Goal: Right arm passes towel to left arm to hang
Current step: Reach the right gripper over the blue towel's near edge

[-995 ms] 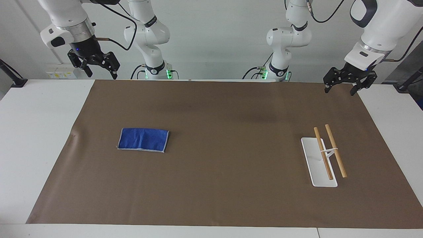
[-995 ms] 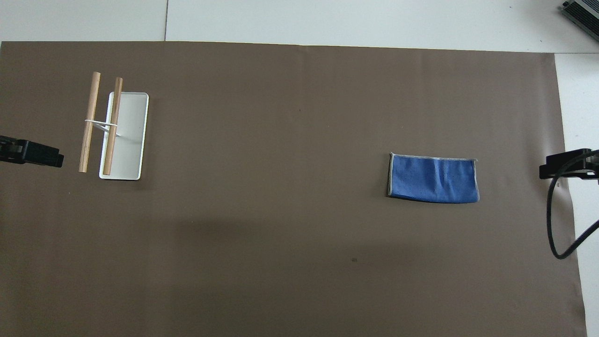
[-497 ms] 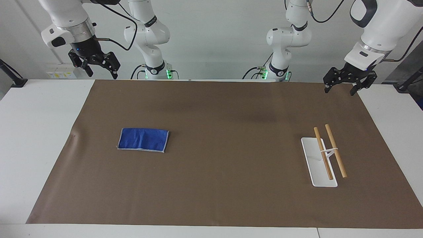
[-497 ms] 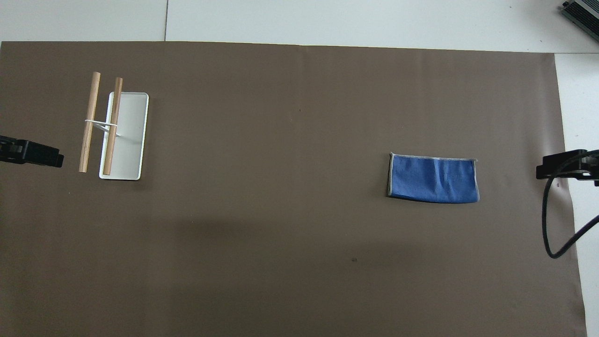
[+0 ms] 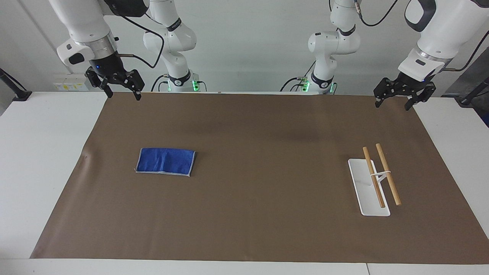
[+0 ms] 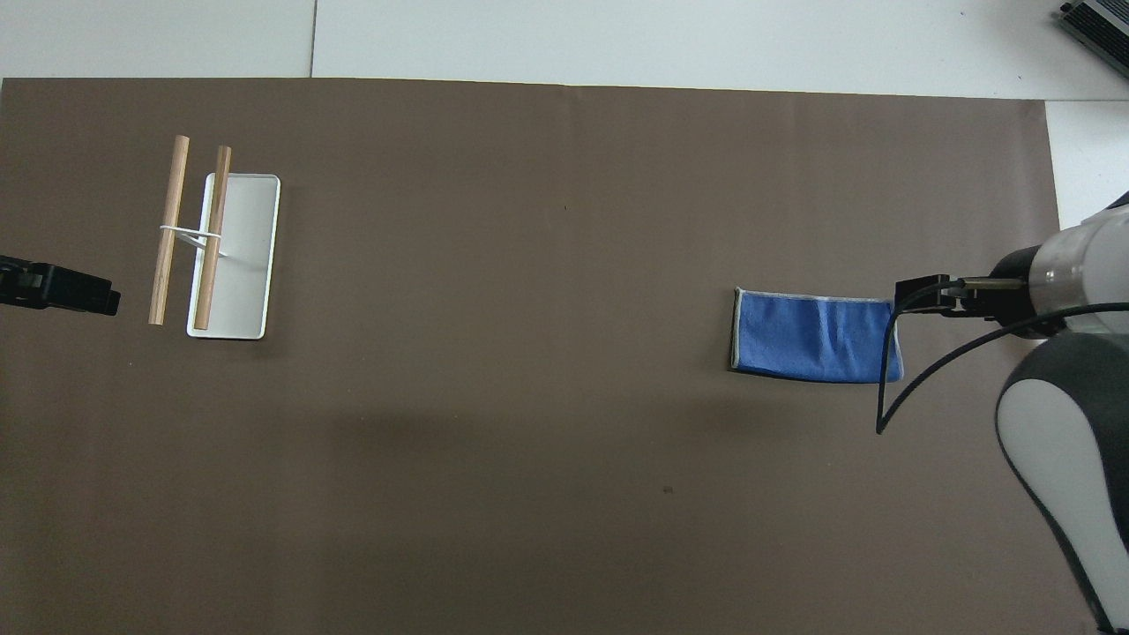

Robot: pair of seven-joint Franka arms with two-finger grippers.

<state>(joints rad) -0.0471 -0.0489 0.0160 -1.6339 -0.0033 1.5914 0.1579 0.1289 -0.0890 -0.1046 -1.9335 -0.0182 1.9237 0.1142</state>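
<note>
Opening step: the right tool (image 5: pixel 121 93), spread and empty, hangs high over the mat, near the towel's right end. The towel (image 5: pixel 165 161) lies flat on the surface, ungrasped. Next: descend and pinch it. The left tool (image 5: pixel 394 103) waits, spread.

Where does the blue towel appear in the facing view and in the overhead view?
Facing view: the towel lies flat on the brown mat, toward the right arm's end.
Overhead view: the towel lies at the picture's right, with a cable crossing its edge.
Shared landmark: the white rack at the left arm's end.
</note>
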